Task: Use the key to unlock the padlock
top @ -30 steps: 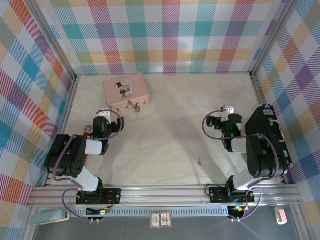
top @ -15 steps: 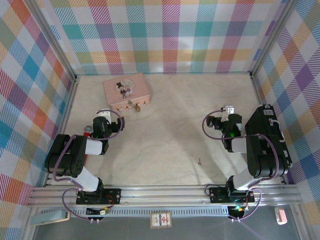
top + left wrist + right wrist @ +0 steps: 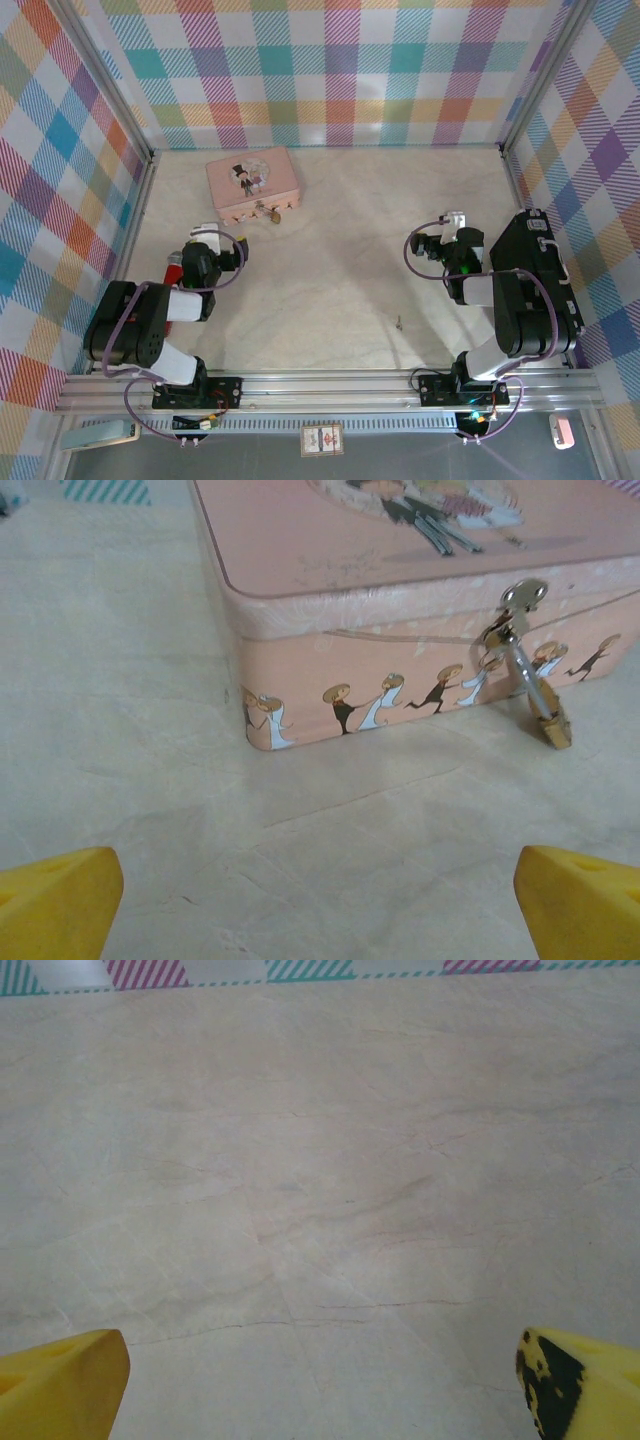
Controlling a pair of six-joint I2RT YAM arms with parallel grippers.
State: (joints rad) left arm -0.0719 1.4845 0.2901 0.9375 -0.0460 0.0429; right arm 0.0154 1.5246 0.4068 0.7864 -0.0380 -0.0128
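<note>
The tiny brass padlock (image 3: 551,726) hangs by its silver shackle from the hasp on the front of the pink picture case (image 3: 330,540) and rests on the table. In the top view the padlock (image 3: 275,213) sits at the case's front side, a little right of the middle. My left gripper (image 3: 320,910) is open, a little in front of the case, and the padlock is ahead to its right. A small dark key (image 3: 399,322) lies on the table near the front, between the arms. My right gripper (image 3: 320,1390) is open over bare table, and in the top view the right gripper (image 3: 455,222) is well behind the key.
The pink case (image 3: 252,183) stands at the back left. A red stick (image 3: 172,271) lies beside my left arm. A black box (image 3: 540,250) sits by the right wall. Plaid walls close in the table (image 3: 340,260) on three sides.
My left arm has shifted slightly, its elbow dropping toward the near edge, and more of the red stick shows. The right arm has not moved.
</note>
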